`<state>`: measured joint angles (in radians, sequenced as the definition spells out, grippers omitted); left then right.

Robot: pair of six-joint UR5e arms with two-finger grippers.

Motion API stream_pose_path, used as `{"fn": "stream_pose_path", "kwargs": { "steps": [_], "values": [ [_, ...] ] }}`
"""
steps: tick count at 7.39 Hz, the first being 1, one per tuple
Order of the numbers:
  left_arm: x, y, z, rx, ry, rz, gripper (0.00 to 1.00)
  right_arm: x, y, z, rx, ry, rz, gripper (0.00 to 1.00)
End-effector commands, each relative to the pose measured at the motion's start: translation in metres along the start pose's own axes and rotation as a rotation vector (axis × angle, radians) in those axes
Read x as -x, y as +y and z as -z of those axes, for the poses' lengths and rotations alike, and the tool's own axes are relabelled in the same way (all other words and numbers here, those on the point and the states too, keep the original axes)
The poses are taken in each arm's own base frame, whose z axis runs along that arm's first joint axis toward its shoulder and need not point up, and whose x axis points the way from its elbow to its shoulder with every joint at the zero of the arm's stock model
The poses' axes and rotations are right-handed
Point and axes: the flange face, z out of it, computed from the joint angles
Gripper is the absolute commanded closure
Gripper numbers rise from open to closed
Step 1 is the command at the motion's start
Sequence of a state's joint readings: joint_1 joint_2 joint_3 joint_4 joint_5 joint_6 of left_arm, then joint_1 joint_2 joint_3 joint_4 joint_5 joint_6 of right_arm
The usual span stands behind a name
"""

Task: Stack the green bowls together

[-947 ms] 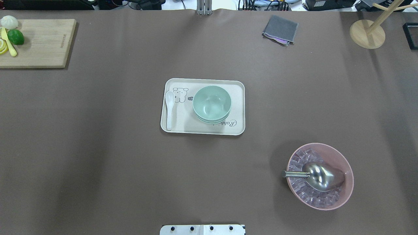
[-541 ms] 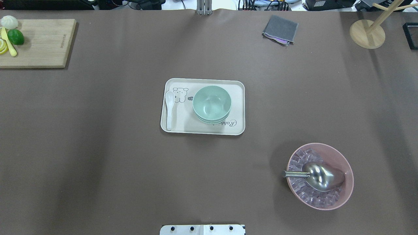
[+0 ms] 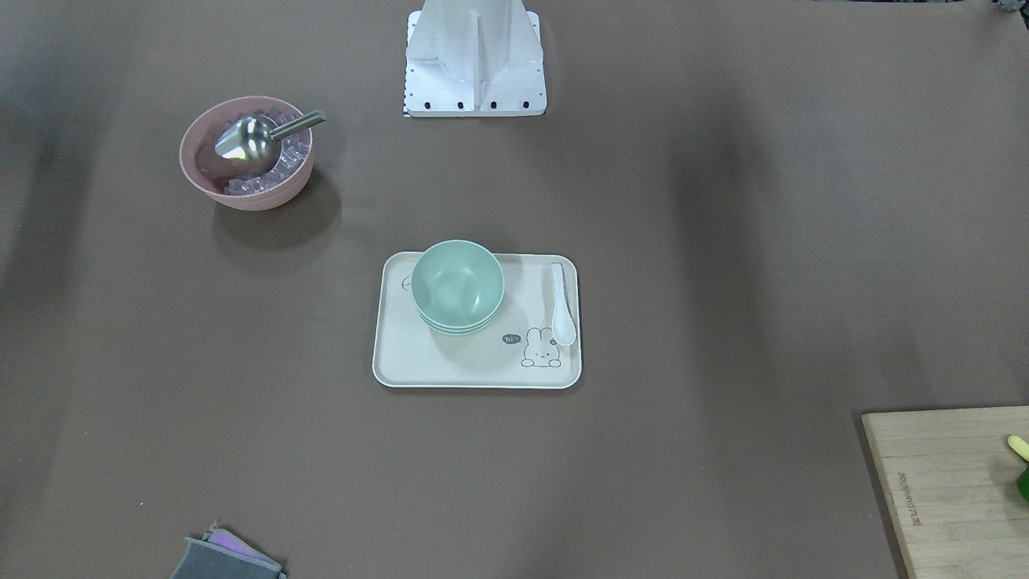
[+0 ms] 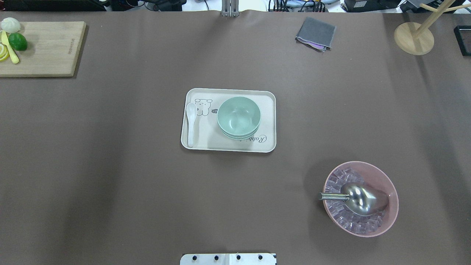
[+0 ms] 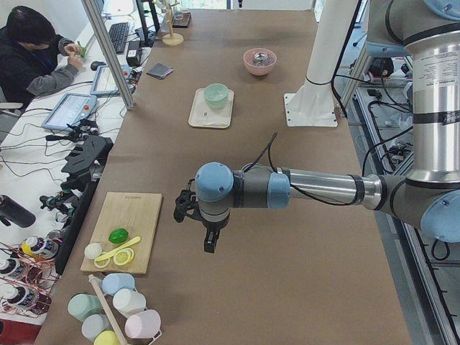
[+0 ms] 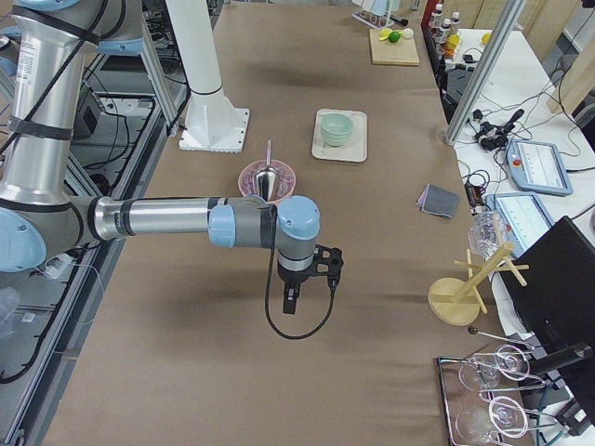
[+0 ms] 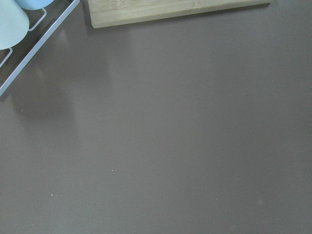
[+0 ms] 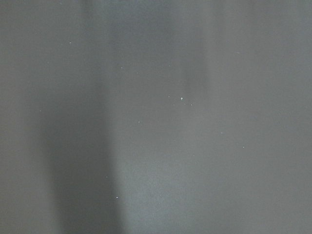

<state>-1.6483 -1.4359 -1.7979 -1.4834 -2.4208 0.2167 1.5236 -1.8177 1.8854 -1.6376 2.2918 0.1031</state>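
**A:** Where are the green bowls (image 4: 238,117) sitting?

**B:** They are nesting in 1 stack on the cream tray (image 4: 228,147), near a white spoon (image 4: 190,121). The top bowl is hiding all but the rim edges of the 2 beneath.

**A:** And the arms?

**B:** The left gripper (image 5: 208,244) and the right gripper (image 6: 290,302) are hanging over the table (image 4: 110,165), well apart from the tray. They are showing only in the side views, small and dark, so I cannot tell how their jaws are standing. The left wrist camera is catching a cutting board (image 7: 170,9), cut off at the frame's edge.
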Motion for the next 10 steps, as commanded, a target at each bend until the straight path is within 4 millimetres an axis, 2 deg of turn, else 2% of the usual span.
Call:
{"fn": "stream_pose_path", "kwargs": {
  "steps": [1, 5, 9, 10],
  "values": [
    [0.000, 0.000, 0.000, 0.000, 0.000, 0.001, 0.02, 0.000, 0.000, 0.000, 0.000, -0.002, -0.001, 0.00],
    [0.000, 0.000, 0.000, 0.001, 0.000, -0.001, 0.02, 0.000, 0.000, 0.000, 0.000, -0.003, 0.001, 0.00],
    [0.002, 0.011, -0.004, -0.012, -0.001, -0.014, 0.02, 0.002, 0.000, -0.001, 0.002, -0.006, 0.003, 0.00],
    [0.004, 0.020, -0.007, -0.027, -0.005, -0.031, 0.02, 0.002, 0.000, -0.001, 0.003, -0.006, 0.004, 0.00]
  ]
}}
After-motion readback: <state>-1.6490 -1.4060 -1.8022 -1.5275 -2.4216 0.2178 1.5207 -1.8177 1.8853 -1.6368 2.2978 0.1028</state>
